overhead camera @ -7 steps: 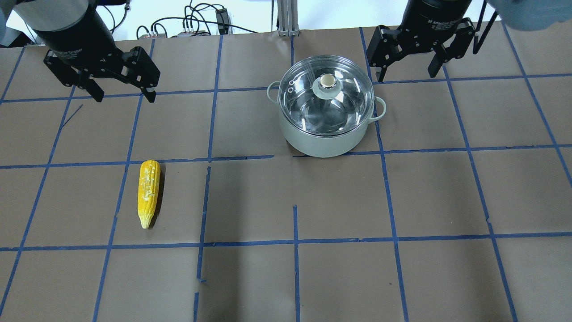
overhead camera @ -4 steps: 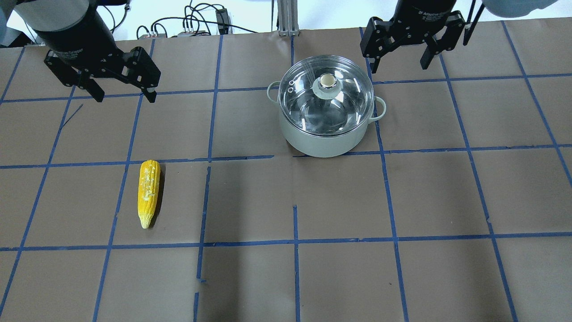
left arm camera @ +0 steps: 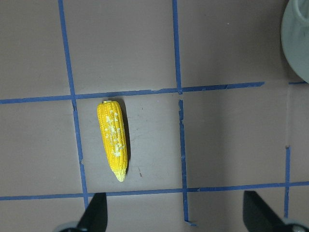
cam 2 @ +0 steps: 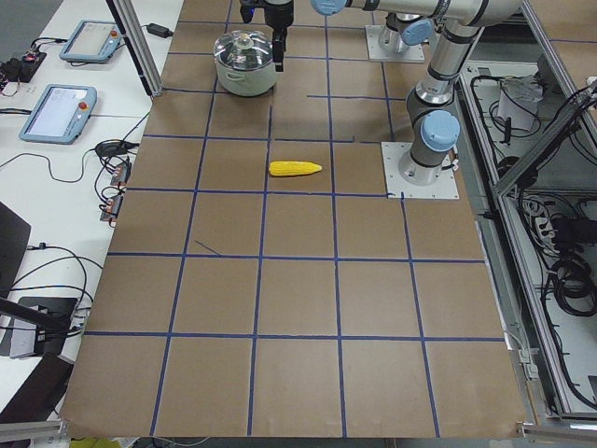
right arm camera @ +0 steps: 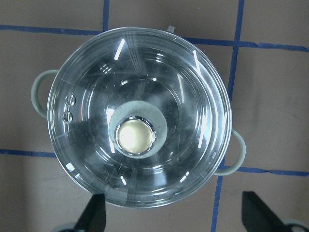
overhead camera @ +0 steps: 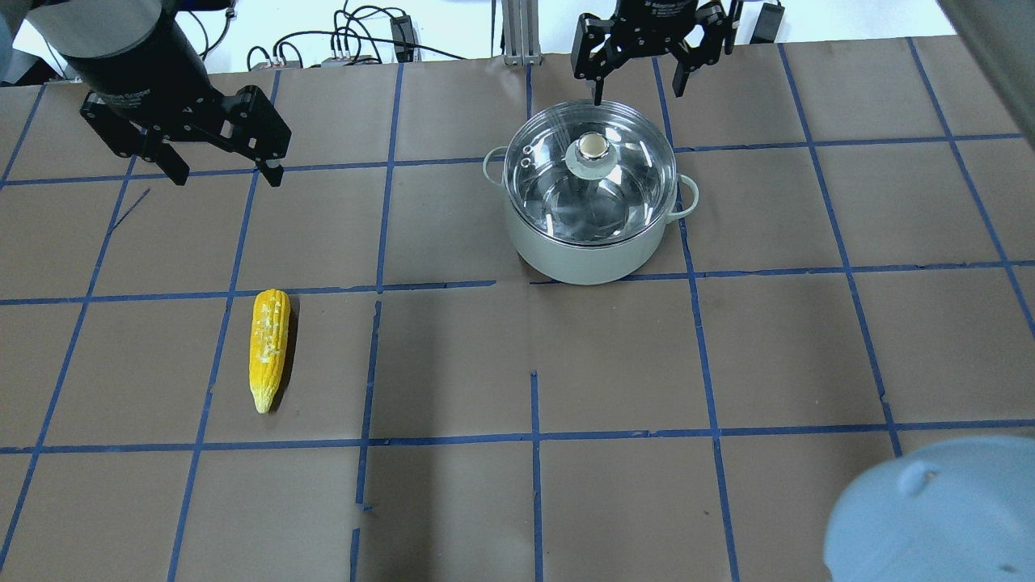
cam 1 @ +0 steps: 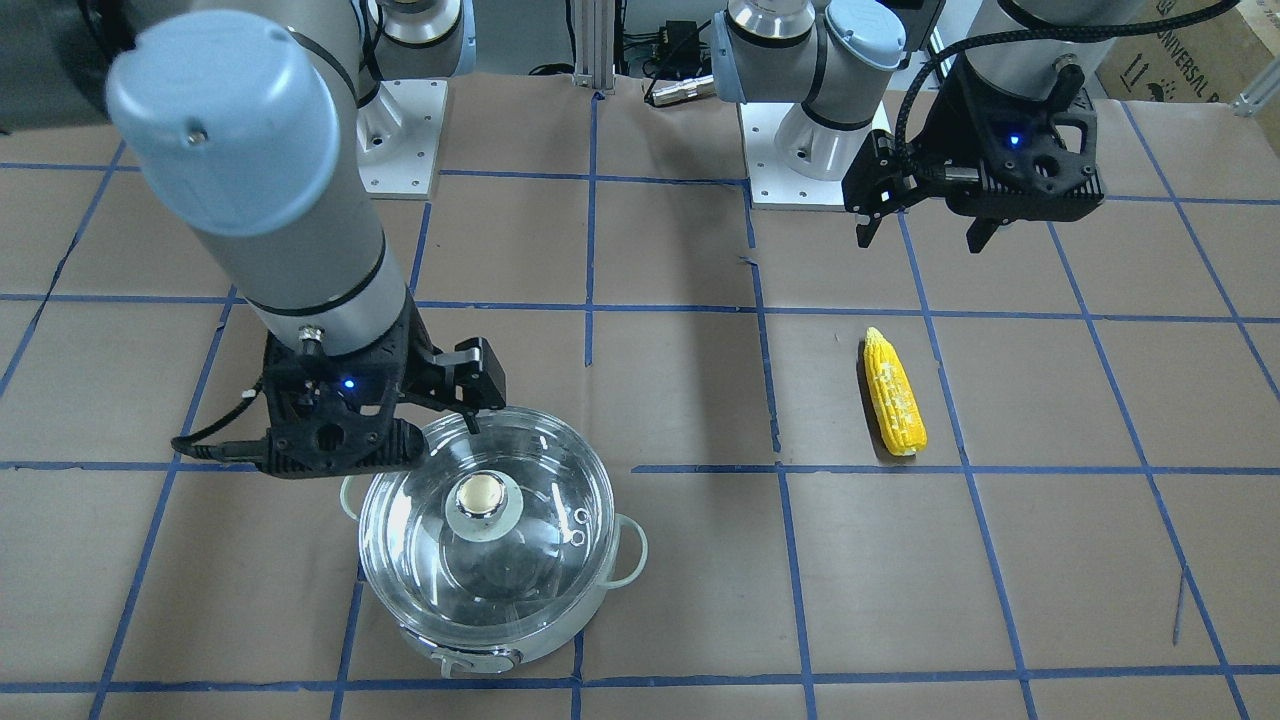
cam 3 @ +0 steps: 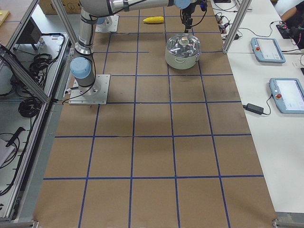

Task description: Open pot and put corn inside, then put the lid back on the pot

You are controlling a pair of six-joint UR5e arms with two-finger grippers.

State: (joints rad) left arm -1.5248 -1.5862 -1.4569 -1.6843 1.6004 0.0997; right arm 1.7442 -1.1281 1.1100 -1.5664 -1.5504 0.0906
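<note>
Pot (overhead camera: 590, 259), lid (overhead camera: 550, 190) on, beneath downward-pointing right gripper (overhead camera: 637, 85), jaws wide; left gripper (overhead camera: 226, 174) likewise spread, aloft

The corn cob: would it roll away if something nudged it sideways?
The corn lies on its side and looks rounded, so a sideways nudge would probably roll it. Its taper suggests it would curve toward the pointed end. It looks rigid, probably not floppy.

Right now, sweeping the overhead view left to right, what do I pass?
First the corn, then the pot with its lid on, then the right arm's blue cap. The left gripper overlaps the corn and the right gripper the pot, so both are left out.
</note>
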